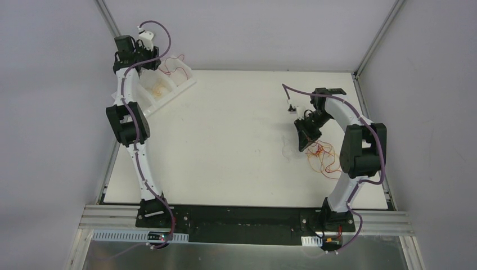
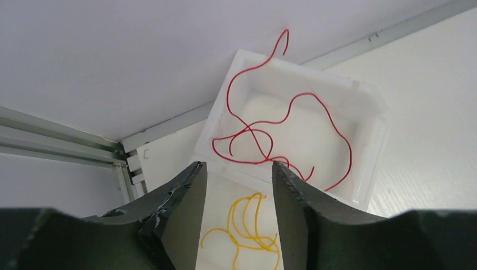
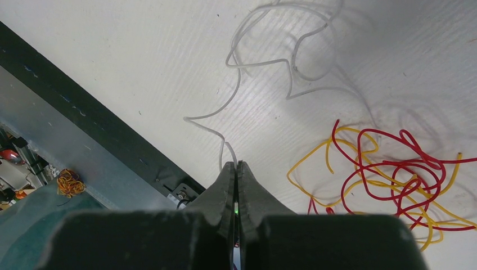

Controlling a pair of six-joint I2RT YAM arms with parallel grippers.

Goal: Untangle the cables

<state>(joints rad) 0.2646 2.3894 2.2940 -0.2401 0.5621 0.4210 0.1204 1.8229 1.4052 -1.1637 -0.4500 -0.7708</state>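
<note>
Left gripper: jaws partly apart, nothing between them; hangs above a white tray at the far corner of the table.
Below the left fingertips: yellow strands, coiled in the tray's nearer compartment.
Beyond the left fingertips: red strands in the next compartment, with one end looping up over the far rim.
Right gripper: closed tight on the near end of a white strand, pinched at the very tips, low over the table.
Ahead of the right fingertips: the white strand runs away in loose bends.
Right of the right fingers: the tangle, red and yellow strands knotted together, just beside the gripper.
Contact between white strand and tangle: cannot tell; the far loops pass close above it.
Work remaining, as judged: the tangle is unsorted.
Risk 1: a hair-thin strand held only at the tips may slip out on the lift.
Risk 2: if the white strand's loops do cross the tangle, a pull would drag it along or tighten it.
Risk 3: the overhanging red end may spring out of the tray, or snag on the left fingers.
</note>
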